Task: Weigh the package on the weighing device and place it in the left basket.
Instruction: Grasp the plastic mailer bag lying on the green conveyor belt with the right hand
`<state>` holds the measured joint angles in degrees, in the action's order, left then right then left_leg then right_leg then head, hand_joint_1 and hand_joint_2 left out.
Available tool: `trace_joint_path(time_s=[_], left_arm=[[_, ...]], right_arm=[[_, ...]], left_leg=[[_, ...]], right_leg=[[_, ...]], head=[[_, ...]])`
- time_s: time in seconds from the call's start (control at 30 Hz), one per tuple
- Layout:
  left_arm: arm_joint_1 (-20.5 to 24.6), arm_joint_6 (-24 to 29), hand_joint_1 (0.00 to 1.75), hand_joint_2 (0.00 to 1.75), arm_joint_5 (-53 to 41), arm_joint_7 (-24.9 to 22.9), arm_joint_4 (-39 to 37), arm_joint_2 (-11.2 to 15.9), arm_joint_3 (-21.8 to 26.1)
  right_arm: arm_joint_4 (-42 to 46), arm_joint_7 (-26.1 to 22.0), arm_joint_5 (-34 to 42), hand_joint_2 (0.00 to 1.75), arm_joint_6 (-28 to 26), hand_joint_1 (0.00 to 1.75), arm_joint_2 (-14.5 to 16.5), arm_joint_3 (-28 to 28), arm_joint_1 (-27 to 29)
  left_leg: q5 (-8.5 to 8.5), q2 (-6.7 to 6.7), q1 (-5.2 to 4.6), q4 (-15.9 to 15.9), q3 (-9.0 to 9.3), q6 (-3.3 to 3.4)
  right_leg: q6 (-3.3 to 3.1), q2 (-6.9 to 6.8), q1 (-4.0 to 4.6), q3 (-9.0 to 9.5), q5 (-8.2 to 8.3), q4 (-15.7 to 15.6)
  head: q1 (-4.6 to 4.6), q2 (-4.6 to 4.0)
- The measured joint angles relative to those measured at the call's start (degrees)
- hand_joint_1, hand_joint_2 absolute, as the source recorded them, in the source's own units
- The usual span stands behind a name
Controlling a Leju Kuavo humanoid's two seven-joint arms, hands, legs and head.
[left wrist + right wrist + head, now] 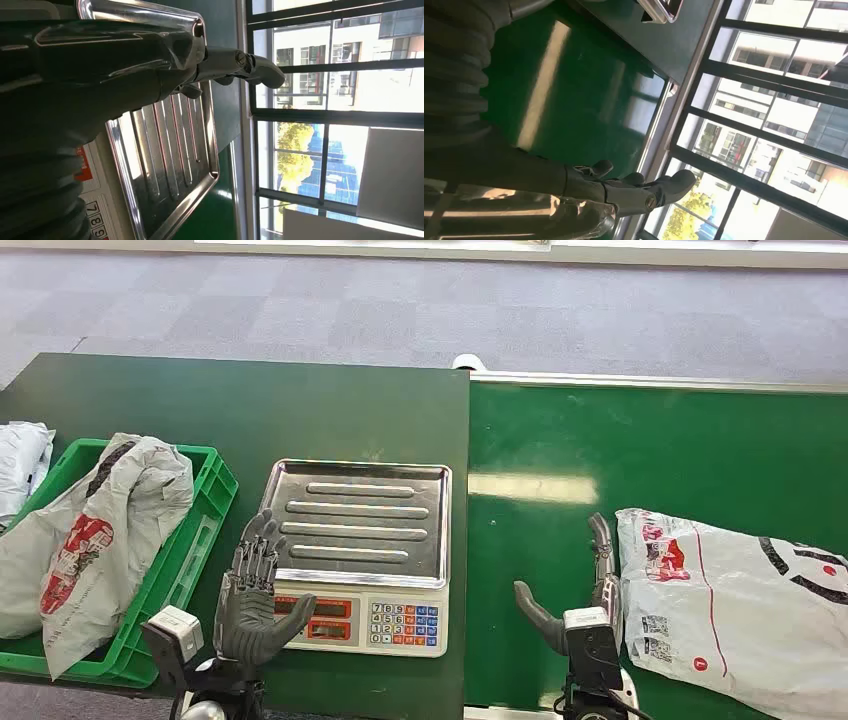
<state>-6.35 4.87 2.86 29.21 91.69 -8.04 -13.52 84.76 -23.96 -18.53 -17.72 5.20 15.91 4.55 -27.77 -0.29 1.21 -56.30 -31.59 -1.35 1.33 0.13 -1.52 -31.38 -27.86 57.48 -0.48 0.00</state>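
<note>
I have the right hand point(585, 585) low at centre-right of the head view, fingers apart and holding nothing. The white plastic mailer package with red and black print point(740, 605) lies flat on the green belt at lower right, just beside that hand's fingers, possibly touching. I judge the grasp is next: I should slide the fingers over the near edge and pinch the film firmly. The left hand point(255, 590), also spread and holding nothing, hovers by the steel-trayed scale point(360, 515); the green plastic basket point(215, 485) sits at far left.

grey carpet floor point(400, 310), windows point(340, 100), far white bag point(20, 465)
</note>
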Motion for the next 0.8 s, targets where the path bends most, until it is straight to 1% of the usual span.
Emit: trace_joint_path(time_s=[0.8], left_arm=[[-0.1,0.2,0.0,1.75,0.0,0.0,0.0,0.0,-0.2]], right_arm=[[0.0,0.0,-0.3,1.75,-0.5,0.0,0.0,0.0,0.1]], left_leg=[[0.0,0.0,0.0,0.0,0.0,0.0]], right_leg=[[0.0,0.0,0.0,0.0,0.0,0.0]], head=[[0.0,0.0]])
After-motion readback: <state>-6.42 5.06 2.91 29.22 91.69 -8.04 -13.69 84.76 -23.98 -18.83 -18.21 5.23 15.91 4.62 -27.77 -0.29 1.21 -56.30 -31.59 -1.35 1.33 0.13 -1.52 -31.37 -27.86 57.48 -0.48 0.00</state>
